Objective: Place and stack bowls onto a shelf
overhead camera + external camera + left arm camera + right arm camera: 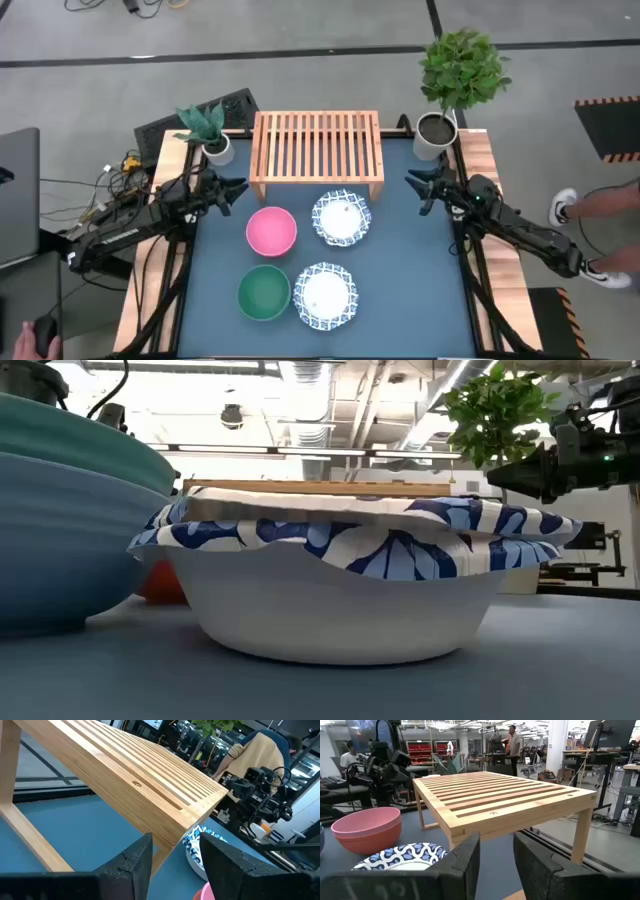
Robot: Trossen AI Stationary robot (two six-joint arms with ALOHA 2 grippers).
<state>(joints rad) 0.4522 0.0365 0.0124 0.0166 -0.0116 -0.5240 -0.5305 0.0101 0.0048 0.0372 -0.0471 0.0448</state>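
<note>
Four stacks of dishes sit untouched on the blue tabletop (420, 250), none yet on the rack. Nearest the front edge, the plain teal bowl (264, 292) sits beside a white bowl topped with blue-patterned, wavy-edged plates (324, 294); behind them are the plain pink bowl (271, 230) and a second white bowl (342, 219) topped with such plates, which sits just in front of the low light-wood slatted shelf (317, 146).

The bowls look light, rigid and smooth-walled, likely slippery; a pinch over the rim, one finger inside and one outside, seems the surest hold. The scalloped edges of the patterned plates offer a less even bite than the plain rims. Matching sizes suggest they will nest when stacked further.

The left gripper (238, 188) hovers off the shelf's left end, its fingers (132, 865) parted with nothing between them. The right gripper (415, 183) hangs off the shelf's right end, its fingers (465, 860) partly open and holding nothing.

Two white pots of green plants (437, 135) flank the shelf at the back corners.
</note>
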